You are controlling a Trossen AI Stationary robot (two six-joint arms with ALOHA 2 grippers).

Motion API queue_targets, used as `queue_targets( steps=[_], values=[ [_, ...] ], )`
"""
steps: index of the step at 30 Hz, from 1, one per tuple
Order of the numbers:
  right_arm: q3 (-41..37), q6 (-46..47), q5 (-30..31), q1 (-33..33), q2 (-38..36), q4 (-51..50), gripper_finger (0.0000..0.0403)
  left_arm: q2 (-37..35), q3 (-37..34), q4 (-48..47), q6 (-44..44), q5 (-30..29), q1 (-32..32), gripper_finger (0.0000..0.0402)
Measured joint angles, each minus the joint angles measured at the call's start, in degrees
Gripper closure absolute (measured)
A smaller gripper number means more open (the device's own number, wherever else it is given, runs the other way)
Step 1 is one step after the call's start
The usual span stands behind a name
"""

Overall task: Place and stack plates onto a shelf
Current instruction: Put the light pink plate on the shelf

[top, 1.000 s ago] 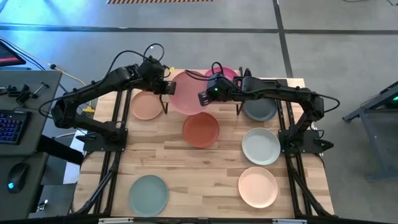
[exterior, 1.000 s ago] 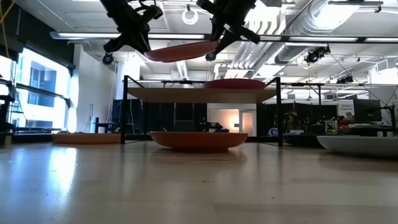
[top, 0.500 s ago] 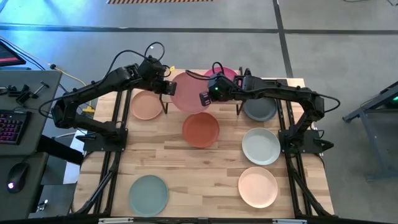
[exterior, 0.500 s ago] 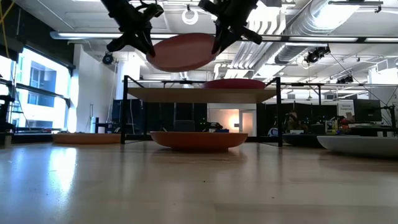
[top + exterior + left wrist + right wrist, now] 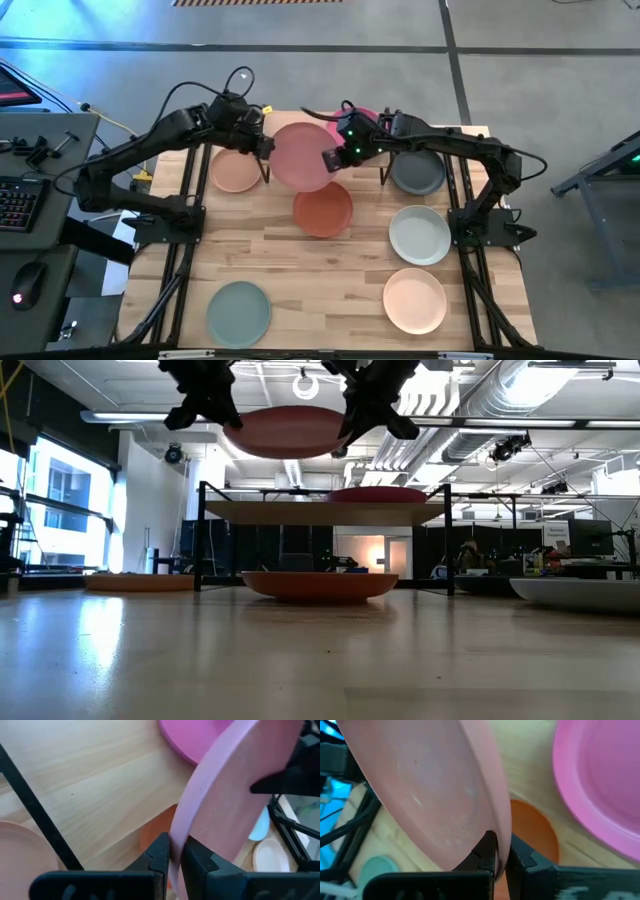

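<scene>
Pink plate hangs above the shelf, pinched at opposite rims by my left hand and right hand; looks tilted, so uneven lowering could clip the magenta plate.

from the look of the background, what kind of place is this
Probably a robotics lab in an industrial-style hall: exposed ceiling ducts, a grey concrete floor and a desk with a keyboard beside the wooden table.
</scene>
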Motion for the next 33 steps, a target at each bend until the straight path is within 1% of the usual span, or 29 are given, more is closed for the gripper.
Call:
queue_targets(
  steps=[5,14,17,20,22,28,33],
  values=[
    [0.03,-0.35,-2.77,-1.2,-0.02,0.14,0.0403,-1.48,0.0,-0.51,1.91,0.91,0.0,0.0375],
    [0.03,-0.74,-2.53,-1.32,0.0,-1.13,0.0403,0.29,0.0,-0.57,4.54,0.43,0.02,0.0375],
    [0.01,-0.84,-1.93,-1.35,0.0,-3.14,0.0403,1.13,0.0,-0.69,5.26,-1.41,0.01,0.037],
    [-0.13,-1.46,-1.95,-1.44,0.02,-5.03,0.0402,1.08,0.02,-0.19,5.94,-3.45,0.17,0.0354],
    [-0.19,-1.26,-2.0,-1.3,0.07,-4.25,0.0402,1.1,0.02,0.73,6.37,-4.01,0.26,0.0338],
    [-0.19,-1.22,-2.14,-1.35,0.04,-4.06,0.0402,1.1,0.02,1.0,6.45,-3.6,0.12,0.028],
    [-0.15,-0.98,-5.28,-1.3,0.02,-5.45,0.0402,0.05,0.02,0.67,7.64,-2.4,0.07,0.0246]
  ],
)
